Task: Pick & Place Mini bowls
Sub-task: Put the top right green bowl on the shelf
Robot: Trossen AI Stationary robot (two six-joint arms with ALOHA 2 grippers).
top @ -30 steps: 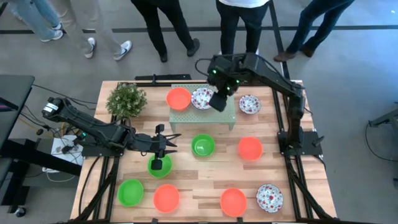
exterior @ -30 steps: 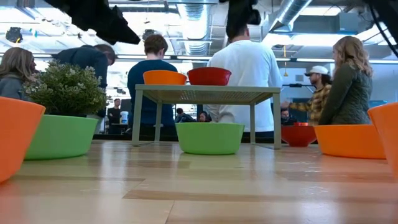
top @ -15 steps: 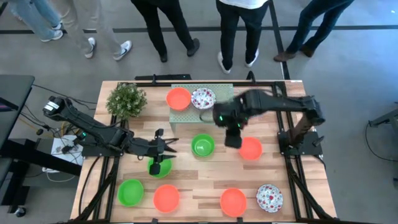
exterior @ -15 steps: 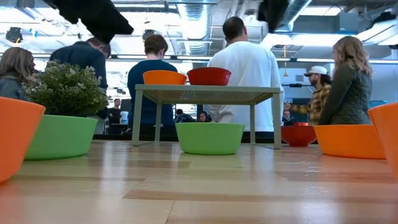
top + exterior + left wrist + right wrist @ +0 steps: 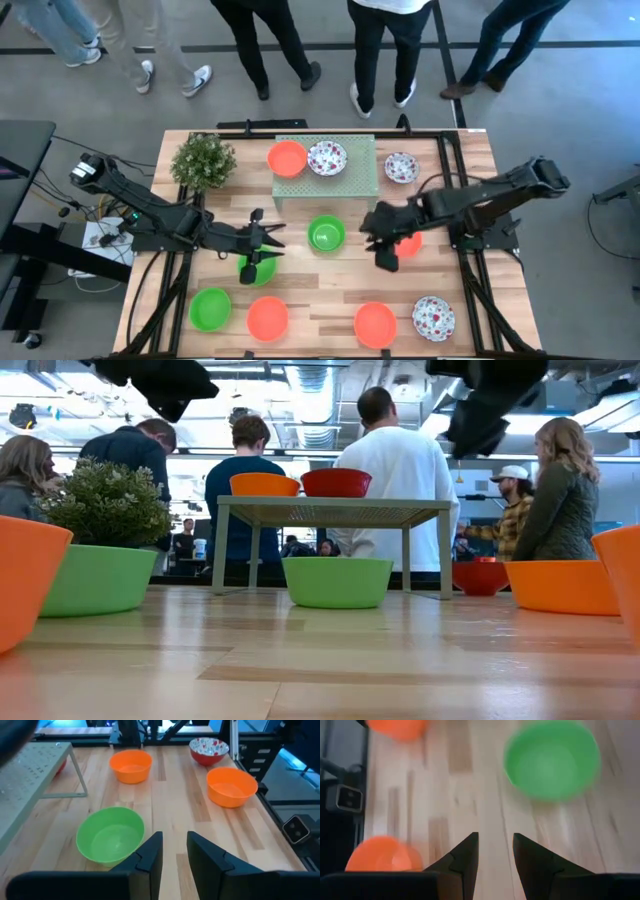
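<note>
Bowl, orange (image 5: 408, 241), half hidden under right end effector (image 5: 385, 246); fingers narrowly apart, empty. Left end effector (image 5: 262, 246) likewise, but over a green bowl.

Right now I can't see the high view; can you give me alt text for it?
Both arms reach over a wooden table scattered with mini bowls: the left tool above a green bowl, the right tool beside an orange bowl. A pale mesh rack holds an orange bowl and a speckled bowl.

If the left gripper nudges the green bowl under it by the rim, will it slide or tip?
The green bowl below the left gripper looks thin-walled, probably light and stiff. On the smooth wooden table it would likely slide. Its tapering sides suggest a narrower base, so a high rim push might tip it.
</note>
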